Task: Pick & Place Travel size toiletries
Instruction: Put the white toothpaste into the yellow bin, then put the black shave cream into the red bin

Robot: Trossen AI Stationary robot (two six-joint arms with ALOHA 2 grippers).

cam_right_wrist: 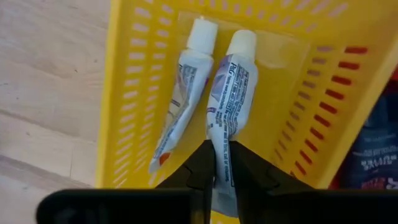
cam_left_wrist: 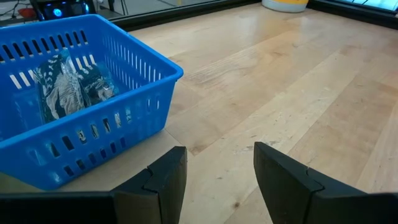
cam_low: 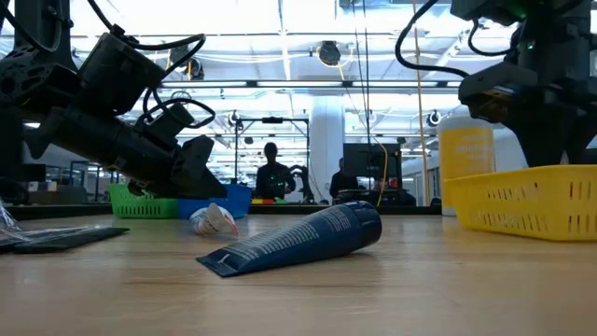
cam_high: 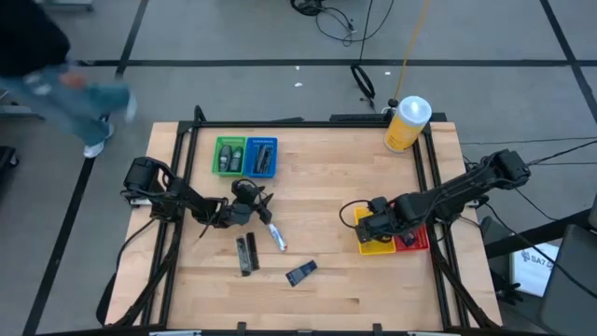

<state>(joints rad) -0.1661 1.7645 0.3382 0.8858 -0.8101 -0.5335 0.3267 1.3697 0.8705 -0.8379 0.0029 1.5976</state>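
Over yellow tray [cam_right_wrist: 124, 93]: right tool [cam_right_wrist: 222, 163] pinching second white tube [cam_right_wrist: 229, 93]. Left tool [cam_left_wrist: 217, 180] spread, empty. Still loose on bench [cam_high: 373, 299]: four toiletries [cam_high: 270, 252].

Table [cam_high: 354, 187], layout:
- Back left: two trays side by side [cam_high: 230, 155] [cam_high: 261, 157], two small bottles in the green one, packets in the blue.
- Back right corner: large bottle [cam_high: 407, 123].
- Right edge: two trays side by side [cam_high: 371, 245] [cam_high: 417, 240]; two mini tubes [cam_right_wrist: 180, 99] [cam_right_wrist: 231, 87] lying alongside each other in the left one.
- Front centre, loose: two flat packets [cam_high: 246, 254], one small tube [cam_high: 276, 236], one larger tube [cam_high: 301, 273] nearest the front.
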